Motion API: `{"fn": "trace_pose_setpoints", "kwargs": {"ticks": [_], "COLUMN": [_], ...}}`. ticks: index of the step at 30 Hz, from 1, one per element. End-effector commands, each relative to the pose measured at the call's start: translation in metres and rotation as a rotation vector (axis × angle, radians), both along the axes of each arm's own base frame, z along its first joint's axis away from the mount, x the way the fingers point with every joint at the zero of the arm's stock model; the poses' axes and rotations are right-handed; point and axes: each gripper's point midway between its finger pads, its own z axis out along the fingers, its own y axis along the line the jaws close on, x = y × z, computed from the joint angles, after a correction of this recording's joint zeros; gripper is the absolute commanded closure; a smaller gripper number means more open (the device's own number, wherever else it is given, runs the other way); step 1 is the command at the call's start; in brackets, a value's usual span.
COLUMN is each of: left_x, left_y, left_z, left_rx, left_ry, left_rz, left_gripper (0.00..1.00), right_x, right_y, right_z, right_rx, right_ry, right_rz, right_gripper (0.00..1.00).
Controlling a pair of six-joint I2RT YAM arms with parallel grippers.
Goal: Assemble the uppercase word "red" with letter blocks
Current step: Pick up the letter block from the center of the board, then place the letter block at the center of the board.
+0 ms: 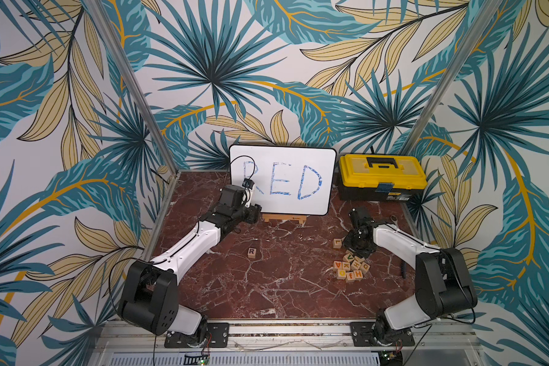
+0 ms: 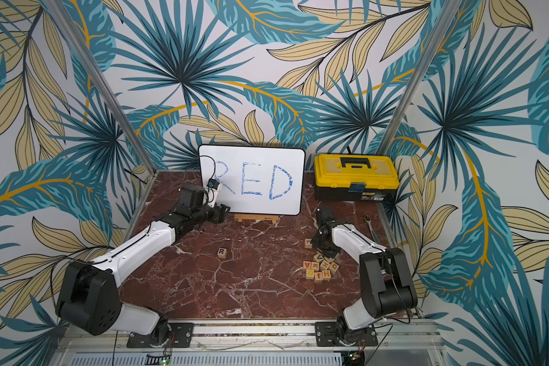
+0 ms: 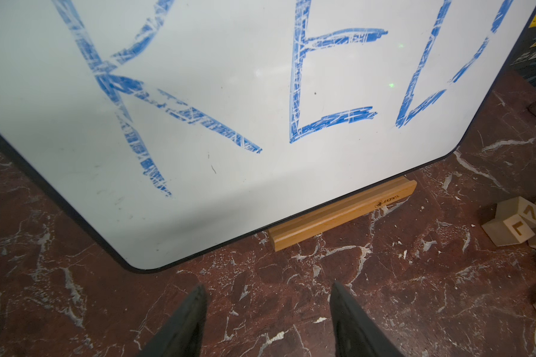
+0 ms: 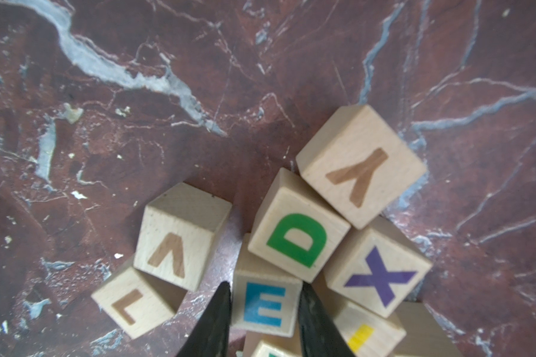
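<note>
Right gripper (image 4: 262, 312) is closing on the E block (image 4: 265, 304), one finger at each side face; the E here is blue. The block sits in the pile (image 1: 351, 267) near the right edge of the table (image 1: 267, 285), with the D block (image 4: 297, 239) leaning on its top edge. R block (image 1: 251, 252) stands alone mid-table, well apart from the pile.

Left gripper (image 3: 268, 321) is half open, holding nothing, hovering by the whiteboard (image 1: 282, 179) at the back edge.

Handling guess: small wooden cubes, light, stiff, smooth faces, so squeeze flat opposite sides. Lifting E will likely tip D and the neighbours.

Hard to see: in both top views the right gripper covers the E and the fingers. The wrist view cuts off lower blocks; one shows only a yellow stroke. E is still on the table.
</note>
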Motion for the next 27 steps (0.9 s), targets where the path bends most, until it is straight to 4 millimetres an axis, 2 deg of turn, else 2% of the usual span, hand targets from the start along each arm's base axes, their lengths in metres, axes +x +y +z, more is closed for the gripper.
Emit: {"fn": "trace_pose_setpoints", "kwargs": {"ticks": [1,9,18,23,27], "left_x": [0.001,0.001,0.001,0.002,0.001], "left_y": [0.003,0.003,0.003,0.001,0.002], "left_z": [0.001,0.0,0.0,-0.002,-0.003], "left_rx": [0.002,0.001,0.0,-0.002,0.0], "left_ry": [-0.011,-0.009,-0.008,0.0,0.0], "left_rz": [0.003,0.002,0.002,-0.002,0.0], "left_gripper": [0.36,0.36,0.36,0.36,0.36], "right_x": [-0.001,0.0,-0.002,-0.002,0.001], "right_y": [-0.003,-0.003,0.005,0.014,0.029], "right_z": [0.008,0.026,0.043,0.051,0.062], "right_rx": [-0.028,-0.054,-0.107,-0.113,-0.14], "right_ry": [-0.004,-0.009,0.018,0.017,0.01], "right_rz": [0.023,0.094,0.238,0.298,0.372], "right_gripper": [0.64,0.66,0.67,0.68,0.68]}}
